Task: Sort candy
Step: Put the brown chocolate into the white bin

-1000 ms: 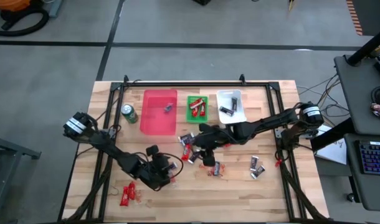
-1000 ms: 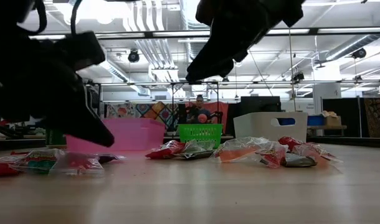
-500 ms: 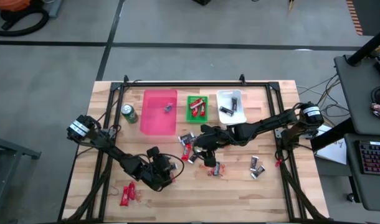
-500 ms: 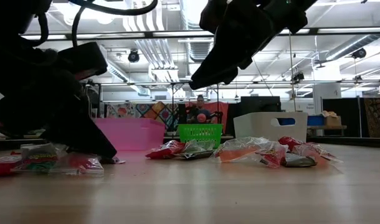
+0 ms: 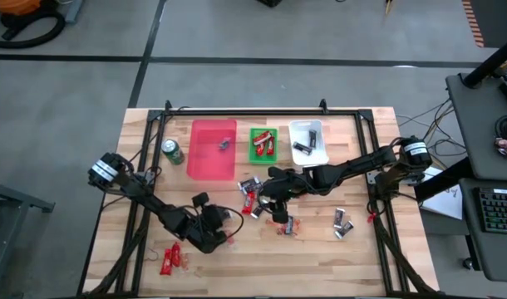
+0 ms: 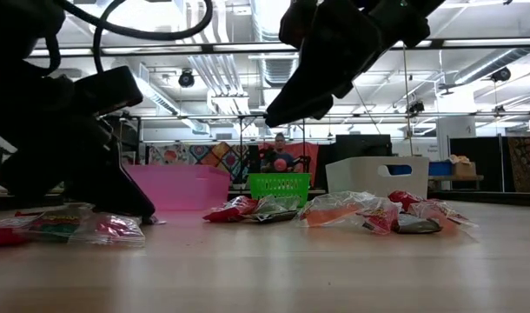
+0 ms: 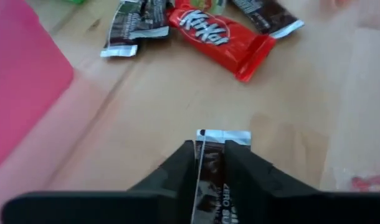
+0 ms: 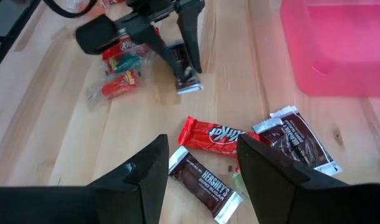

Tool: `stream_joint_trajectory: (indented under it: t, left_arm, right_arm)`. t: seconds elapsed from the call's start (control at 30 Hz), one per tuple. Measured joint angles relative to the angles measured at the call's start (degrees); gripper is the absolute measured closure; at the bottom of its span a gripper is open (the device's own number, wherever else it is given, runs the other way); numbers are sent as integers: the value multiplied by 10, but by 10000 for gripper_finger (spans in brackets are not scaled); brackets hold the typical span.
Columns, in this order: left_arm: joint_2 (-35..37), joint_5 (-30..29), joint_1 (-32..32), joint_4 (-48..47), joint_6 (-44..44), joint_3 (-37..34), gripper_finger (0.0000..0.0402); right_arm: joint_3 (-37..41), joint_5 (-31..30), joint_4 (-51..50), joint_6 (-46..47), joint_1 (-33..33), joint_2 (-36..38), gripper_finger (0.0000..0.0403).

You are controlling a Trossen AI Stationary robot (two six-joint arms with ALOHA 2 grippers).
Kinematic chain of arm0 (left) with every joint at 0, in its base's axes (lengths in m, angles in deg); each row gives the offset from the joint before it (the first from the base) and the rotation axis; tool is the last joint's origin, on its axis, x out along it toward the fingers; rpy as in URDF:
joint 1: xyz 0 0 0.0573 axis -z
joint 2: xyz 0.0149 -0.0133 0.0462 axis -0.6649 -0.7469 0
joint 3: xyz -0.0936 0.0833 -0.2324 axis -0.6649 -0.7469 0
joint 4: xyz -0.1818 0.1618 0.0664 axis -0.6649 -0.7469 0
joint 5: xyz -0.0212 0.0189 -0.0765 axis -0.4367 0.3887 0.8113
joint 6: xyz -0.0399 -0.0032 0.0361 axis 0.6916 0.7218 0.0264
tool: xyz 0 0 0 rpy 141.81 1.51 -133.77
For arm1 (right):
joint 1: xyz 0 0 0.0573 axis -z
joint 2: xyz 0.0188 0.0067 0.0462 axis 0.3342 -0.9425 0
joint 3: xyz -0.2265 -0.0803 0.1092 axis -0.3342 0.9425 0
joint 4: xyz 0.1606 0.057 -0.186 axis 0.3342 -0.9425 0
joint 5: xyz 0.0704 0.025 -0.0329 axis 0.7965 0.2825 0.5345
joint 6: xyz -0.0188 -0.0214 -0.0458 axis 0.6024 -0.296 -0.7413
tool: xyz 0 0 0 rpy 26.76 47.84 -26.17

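On the bench (image 5: 353,257), the left pincer (image 7: 210,163) is down near the pink bin (image 5: 214,149), on its near side, its two fingers closed on a dark-wrapped candy (image 7: 213,167) lying flat on the wood. The right pincer (image 8: 201,163) hovers part open and empty over the loose candy pile (image 5: 262,199), just off the pink bin's near right corner.

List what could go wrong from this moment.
1. The left hand pinches a dark-wrapped candy by its edge; it may slip when lifted.
2. The right hand hangs open over a KitKat and Hershey's bars, so it may grab two at once.
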Motion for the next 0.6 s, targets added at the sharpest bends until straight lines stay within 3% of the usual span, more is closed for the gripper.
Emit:
stream_joint_trajectory:
  t: [0.2,0.6]
  left_arm:
    - [29,2,-3,-34,-17,0,396]
    - [61,-1,6,-43,-28,-2,364]
  right_arm:
    - [0,0,4,0,0,0,223]
    - [0,0,13,-4,-2,0,223]
